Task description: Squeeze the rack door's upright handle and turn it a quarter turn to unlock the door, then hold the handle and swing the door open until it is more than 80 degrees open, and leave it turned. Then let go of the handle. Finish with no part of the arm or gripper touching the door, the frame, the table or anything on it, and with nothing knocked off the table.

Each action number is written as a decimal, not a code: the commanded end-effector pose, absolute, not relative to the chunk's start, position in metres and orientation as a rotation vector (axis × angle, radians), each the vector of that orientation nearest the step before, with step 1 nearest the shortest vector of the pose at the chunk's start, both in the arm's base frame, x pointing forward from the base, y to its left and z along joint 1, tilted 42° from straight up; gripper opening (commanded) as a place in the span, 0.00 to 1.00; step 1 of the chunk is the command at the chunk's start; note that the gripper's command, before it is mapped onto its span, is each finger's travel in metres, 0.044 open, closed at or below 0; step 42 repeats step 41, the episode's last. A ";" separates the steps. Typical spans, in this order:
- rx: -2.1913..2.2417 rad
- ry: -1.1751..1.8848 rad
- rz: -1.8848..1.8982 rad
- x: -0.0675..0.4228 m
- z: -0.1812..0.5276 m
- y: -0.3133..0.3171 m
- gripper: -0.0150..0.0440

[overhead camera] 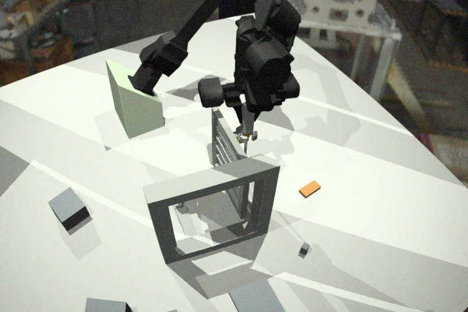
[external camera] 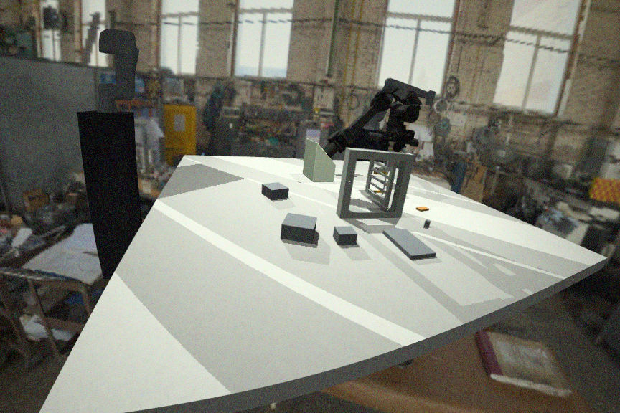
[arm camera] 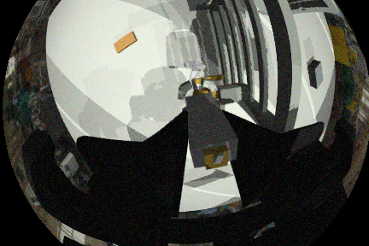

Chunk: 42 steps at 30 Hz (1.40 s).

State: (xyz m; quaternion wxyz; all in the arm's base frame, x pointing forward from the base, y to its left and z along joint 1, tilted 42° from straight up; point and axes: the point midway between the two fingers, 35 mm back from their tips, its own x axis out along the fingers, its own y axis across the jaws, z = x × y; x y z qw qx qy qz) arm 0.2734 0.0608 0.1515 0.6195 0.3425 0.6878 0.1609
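Observation:
The grey rack frame (overhead camera: 156, 221) (external camera: 345, 188) stands upright on the table. Its slatted door (overhead camera: 227, 132) (arm camera: 284, 55) is swung far open, roughly square to the frame; the exact angle is hard to tell. My gripper (overhead camera: 247, 117) (arm camera: 203, 116) is shut on the grey handle (overhead camera: 247, 125) (arm camera: 212, 129), on the door's outer side. In the wrist view the handle runs between the two black fingers, with an ochre patch at its near end. It looks turned out of line with the door, but how far is unclear. The exterior view does not show the grip.
The arm rises from behind the table's far edge; a pale green wedge (overhead camera: 143, 115) (external camera: 314, 163) stands beside the door's swing. An orange slab (overhead camera: 310, 188) (external camera: 423, 208) (arm camera: 125, 42) and a tiny cube (overhead camera: 304, 249) (external camera: 426, 224) lie beyond the hinge side. Several grey blocks and a flat plate (external camera: 409, 243) lie before the frame.

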 end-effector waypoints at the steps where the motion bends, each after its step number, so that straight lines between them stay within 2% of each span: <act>1: 0.800 1.582 0.363 0.274 0.152 0.061 0.32; 10: 0.800 1.582 0.363 0.274 0.152 0.061 0.72; 11: 0.800 1.582 0.363 0.274 0.152 0.061 0.74; 42: 0.825 1.542 0.324 0.274 0.188 0.028 0.74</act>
